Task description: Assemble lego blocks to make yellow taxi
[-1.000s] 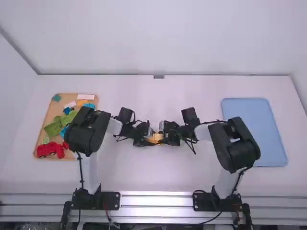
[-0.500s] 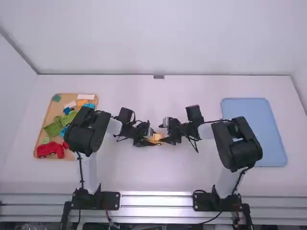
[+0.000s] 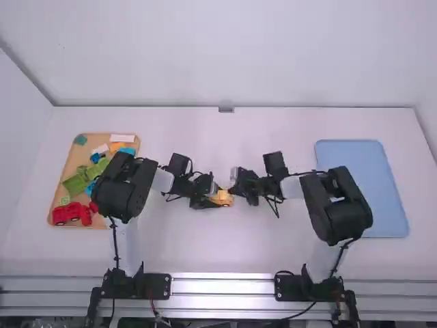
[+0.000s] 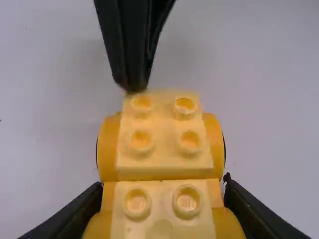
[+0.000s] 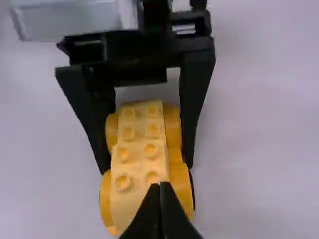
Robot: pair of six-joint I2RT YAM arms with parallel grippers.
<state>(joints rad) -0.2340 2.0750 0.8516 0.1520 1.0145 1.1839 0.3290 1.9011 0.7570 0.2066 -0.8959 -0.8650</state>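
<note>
In the high view, the yellow block car point(image 3: 224, 199) is at mid-table, with my left gripper point(image 3: 213, 199) on its left side and my right gripper point(image 3: 234, 187) just to its right. My left gripper point(image 4: 164, 211) is shut on the car point(image 4: 164, 149) in the left wrist view, one finger on each side. Pale yellow studded bricks cover the top, between orange-yellow wheel parts. The right wrist view shows my right gripper point(image 5: 160, 186) shut, its tips over the free end of the car point(image 5: 139, 169); whether they touch it, I cannot tell.
At the far left, an orange-brown tray point(image 3: 60, 184) holds a red toy vehicle point(image 3: 72, 213) and several green, blue, white and orange blocks, partly under the left arm. A light blue tray point(image 3: 358, 184) lies at the right.
The right gripper has barely moved, shutting near the car's right end. The left gripper and the car have stayed in place.
</note>
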